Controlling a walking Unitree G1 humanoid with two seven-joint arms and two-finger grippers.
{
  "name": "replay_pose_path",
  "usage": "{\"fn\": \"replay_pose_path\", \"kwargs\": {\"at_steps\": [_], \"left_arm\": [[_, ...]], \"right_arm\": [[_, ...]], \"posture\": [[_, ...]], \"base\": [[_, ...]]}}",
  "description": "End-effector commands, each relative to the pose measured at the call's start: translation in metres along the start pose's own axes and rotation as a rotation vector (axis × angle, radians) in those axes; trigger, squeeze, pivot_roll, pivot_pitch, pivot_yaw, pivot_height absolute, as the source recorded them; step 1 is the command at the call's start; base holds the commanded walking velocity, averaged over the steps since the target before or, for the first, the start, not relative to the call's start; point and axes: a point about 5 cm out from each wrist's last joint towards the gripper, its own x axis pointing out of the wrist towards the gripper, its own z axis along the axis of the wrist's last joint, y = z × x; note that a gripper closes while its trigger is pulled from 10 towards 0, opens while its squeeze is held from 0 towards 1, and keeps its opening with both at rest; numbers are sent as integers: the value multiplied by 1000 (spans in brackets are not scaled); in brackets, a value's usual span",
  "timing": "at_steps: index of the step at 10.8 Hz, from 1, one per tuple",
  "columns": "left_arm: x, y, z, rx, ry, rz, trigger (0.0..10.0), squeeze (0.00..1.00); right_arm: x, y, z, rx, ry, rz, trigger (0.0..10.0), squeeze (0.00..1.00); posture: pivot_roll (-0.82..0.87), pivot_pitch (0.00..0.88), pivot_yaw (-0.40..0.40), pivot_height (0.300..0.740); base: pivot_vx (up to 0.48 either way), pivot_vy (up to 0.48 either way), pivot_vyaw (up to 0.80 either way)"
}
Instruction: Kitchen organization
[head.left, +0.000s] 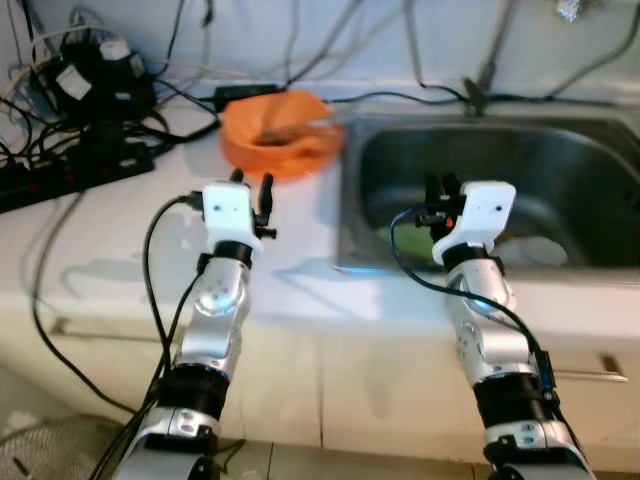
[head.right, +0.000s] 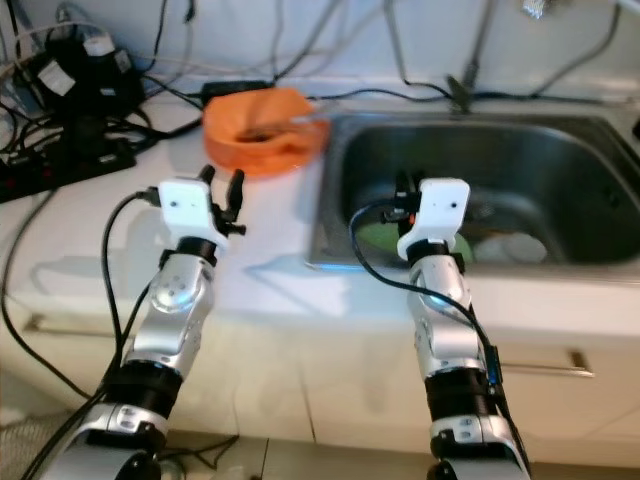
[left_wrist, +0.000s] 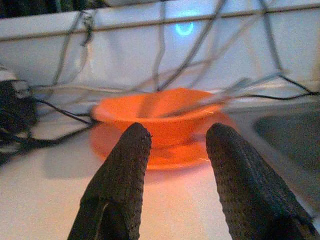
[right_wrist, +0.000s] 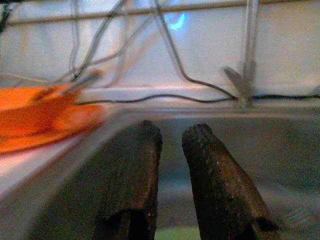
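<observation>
Orange bowl (head.left: 280, 135) beside sink (head.left: 400, 150) rim

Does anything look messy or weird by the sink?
Yes. A tangle of black cables and a power strip lies on the counter near the sink, an odd spot for plugs so close to water. More wires droop along the wall. The orange bowl sits upright with utensils sticking out; nothing looks spilled.

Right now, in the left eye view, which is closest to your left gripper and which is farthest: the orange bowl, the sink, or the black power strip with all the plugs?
From the left gripper:
1. Orange bowl, just beyond the fingertips on the counter.
2. Sink, off to the right; its near edge starts a little past the bowl.
3. Black power strip, far off to the left by the tangle of cables.
</observation>
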Motion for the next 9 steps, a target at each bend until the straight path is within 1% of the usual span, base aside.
{"fn": "replay_pose_path", "kwargs": {"at_steps": [1, 5, 9], "left_arm": [[2, 1, 4, 1, -16, 4, 10000, 0], [1, 3, 3, -2, -10, 13, 10000, 0], [1, 10, 2, -3, 0, 50, 10000, 0]], "right_arm": [[1, 0, 4, 3, -16, 1, 10000, 0], [2, 3, 2, 6, -8, 12, 10000, 0], [1, 5, 1, 6, -2, 21, 10000, 0]], "posture": [[62, 0, 53, 740], [61, 0, 51, 740], [63, 0, 49, 740]], "base": [[0, 0, 0], [0, 0, 0], [0, 0, 0]]}}
